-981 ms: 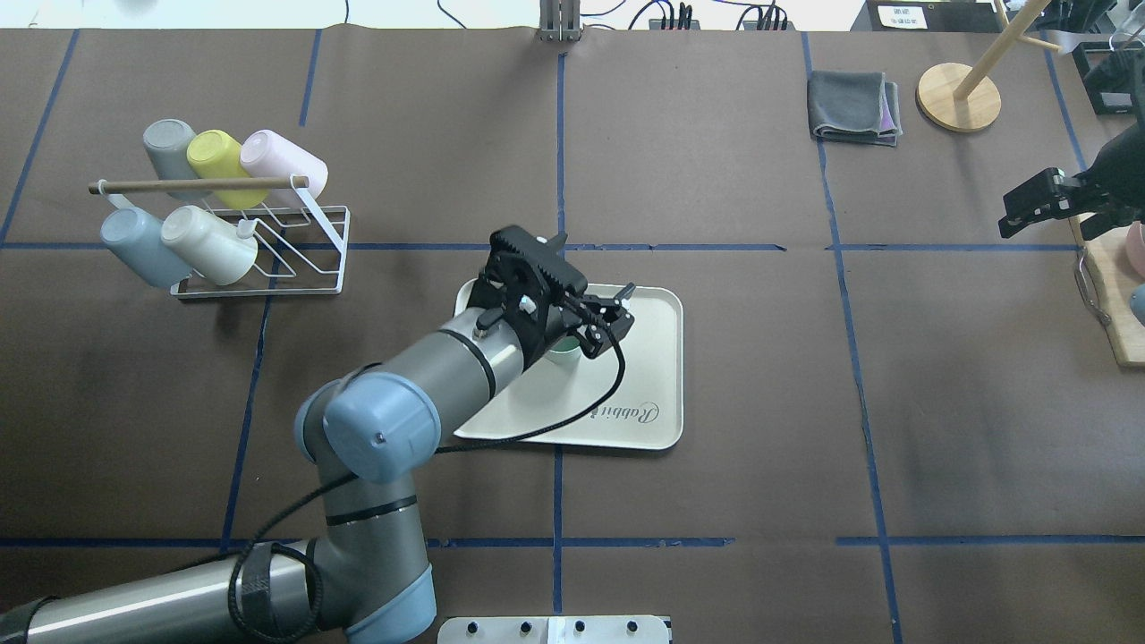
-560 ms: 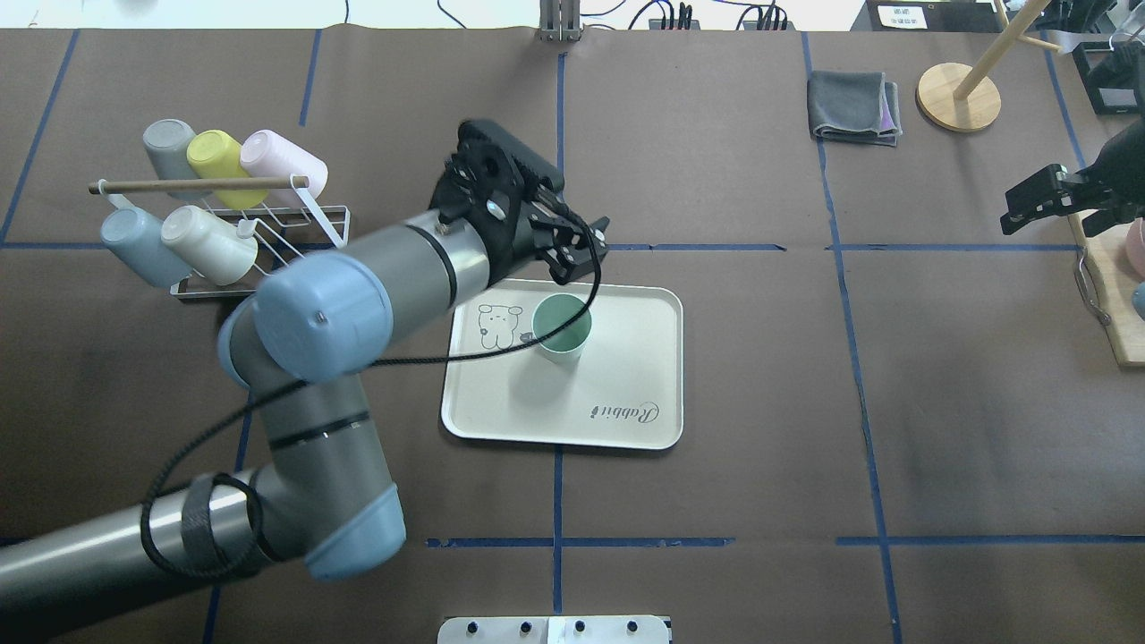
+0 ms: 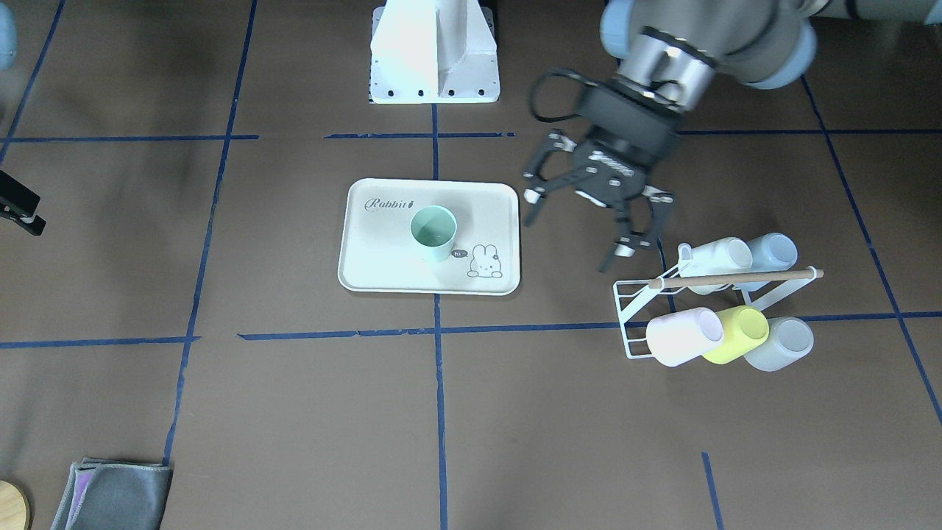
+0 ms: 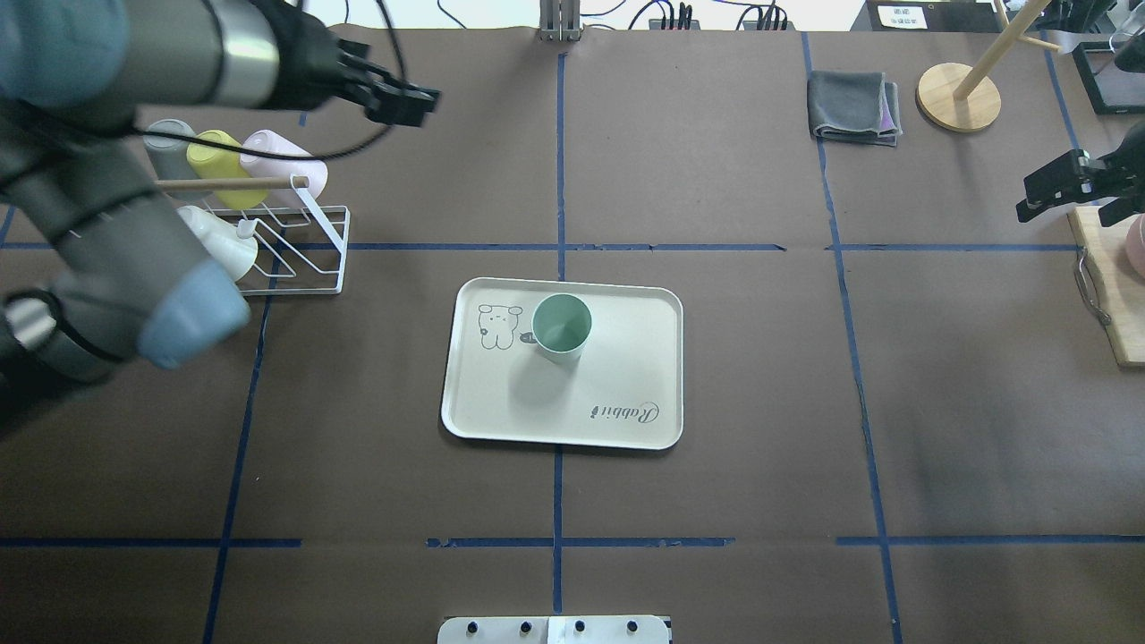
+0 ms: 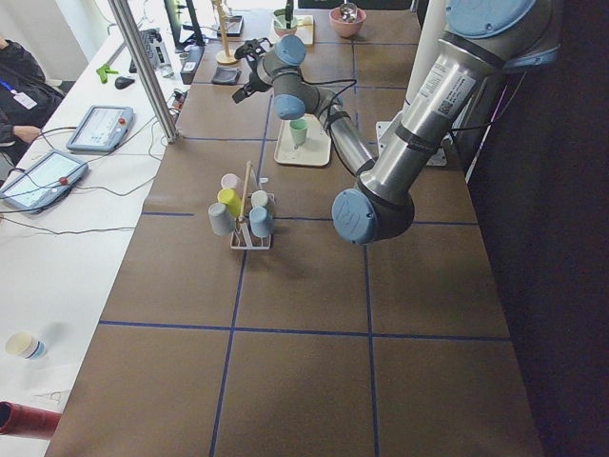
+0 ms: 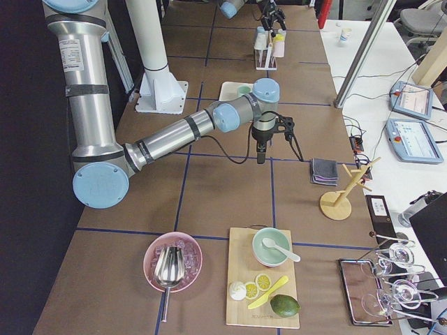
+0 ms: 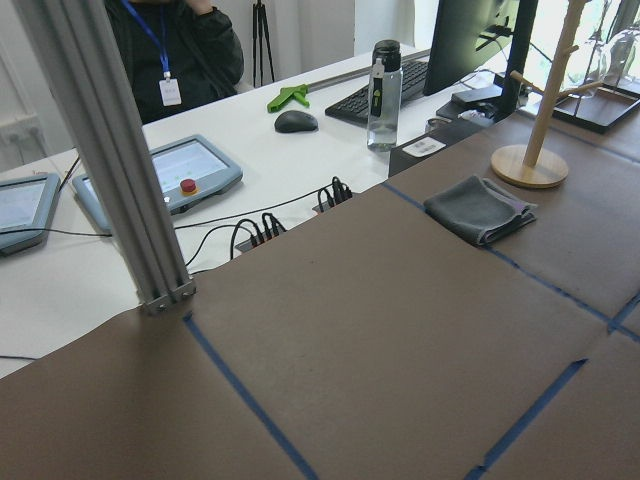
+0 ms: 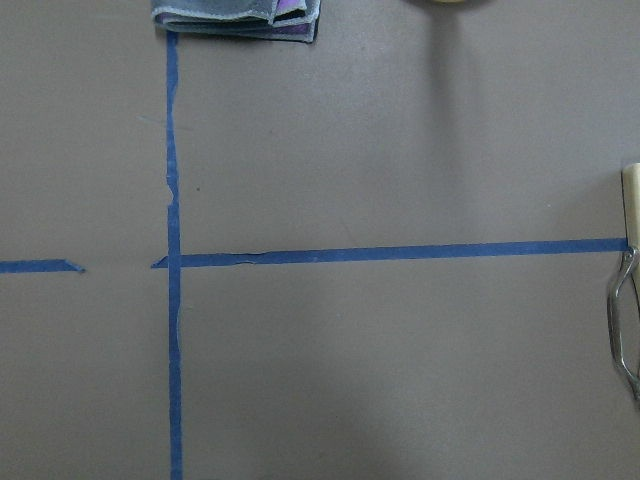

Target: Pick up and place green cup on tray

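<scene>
**Green cup on tray, left end effector released and clear**

Nearest the robot base, the surface shows only brown cover and blue tape lines.

Mid-surface: the tray [image 4: 626, 385] lies flat across the centre tape line. The green cup [image 4: 562, 327] stands on it, upright and mouth up, just beside the bunny drawing and towards the tray's far-left part. It is inside the rim and touches no edge. Upright with a flat base on a flat tray, it should stay put unaided, so the placement looks done.

Left and further out: the white wire rack [image 4: 315, 268] holds the other pastel cups on their sides, among them the yellow cup [image 4: 215, 156]. They are slotted there, so they cannot roll. The rack has room for one more, which is probably where the green cup came from.

The left end effector [image 3: 578, 221] hangs above the surface between rack and tray. Its fingers are spread wide and hold nothing, and it is well apart from the cup. That fits an arm clearing off after a release.

Right edge: the right end effector [image 4: 1042, 192] is parked by a wooden board [image 4: 1114, 304], well away from the tray and likely idle. Its jaws are parted.

Far right: a folded grey cloth [image 4: 854, 105] and a wooden stand [image 4: 959, 97], neither involved.
</scene>
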Controlling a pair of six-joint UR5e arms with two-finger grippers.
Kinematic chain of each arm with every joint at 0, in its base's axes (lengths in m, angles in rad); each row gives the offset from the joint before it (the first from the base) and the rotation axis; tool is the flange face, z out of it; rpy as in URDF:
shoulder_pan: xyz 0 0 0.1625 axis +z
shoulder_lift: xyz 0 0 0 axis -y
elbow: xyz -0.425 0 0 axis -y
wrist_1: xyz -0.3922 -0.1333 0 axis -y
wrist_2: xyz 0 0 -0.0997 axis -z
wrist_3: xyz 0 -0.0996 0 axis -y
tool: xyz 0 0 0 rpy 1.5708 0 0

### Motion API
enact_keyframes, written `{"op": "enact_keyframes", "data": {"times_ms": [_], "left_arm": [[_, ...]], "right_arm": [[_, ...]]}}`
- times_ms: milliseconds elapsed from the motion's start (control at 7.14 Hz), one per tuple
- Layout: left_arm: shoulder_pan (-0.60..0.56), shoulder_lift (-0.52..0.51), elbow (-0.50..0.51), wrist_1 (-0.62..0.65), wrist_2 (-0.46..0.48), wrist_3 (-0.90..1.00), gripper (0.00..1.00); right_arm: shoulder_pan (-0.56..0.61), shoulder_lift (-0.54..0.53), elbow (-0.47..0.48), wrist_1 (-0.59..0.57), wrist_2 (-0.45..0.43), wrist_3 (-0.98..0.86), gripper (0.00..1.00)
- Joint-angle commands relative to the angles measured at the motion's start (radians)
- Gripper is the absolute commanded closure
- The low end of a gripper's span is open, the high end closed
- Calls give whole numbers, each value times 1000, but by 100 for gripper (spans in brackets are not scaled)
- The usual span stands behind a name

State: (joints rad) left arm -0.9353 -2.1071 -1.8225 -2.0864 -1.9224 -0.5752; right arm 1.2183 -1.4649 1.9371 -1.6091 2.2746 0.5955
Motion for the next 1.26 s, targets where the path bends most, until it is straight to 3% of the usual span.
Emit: {"op": "enact_keyframes", "data": {"times_ms": [0,140,280,560,700,840,1121], "left_arm": [[-284,160,5,100,-327,17,0],[-401,224,31,106,-421,94,0],[-478,258,69,203,-443,197,0],[-549,303,116,483,-428,527,0],[-563,303,124,617,-367,655,0],[-563,311,118,723,-328,666,0],[-571,407,137,766,-337,663,0]], "right_arm": [[16,-2,-3,0,3,-8,0],[26,-2,-6,0,3,-8,0],[30,0,-6,-2,3,-5,0],[58,0,-9,-2,32,-8,0],[96,0,-12,-5,51,-44,0],[137,-2,-55,-2,121,-99,0],[216,-2,-133,-5,160,-250,0]]}}
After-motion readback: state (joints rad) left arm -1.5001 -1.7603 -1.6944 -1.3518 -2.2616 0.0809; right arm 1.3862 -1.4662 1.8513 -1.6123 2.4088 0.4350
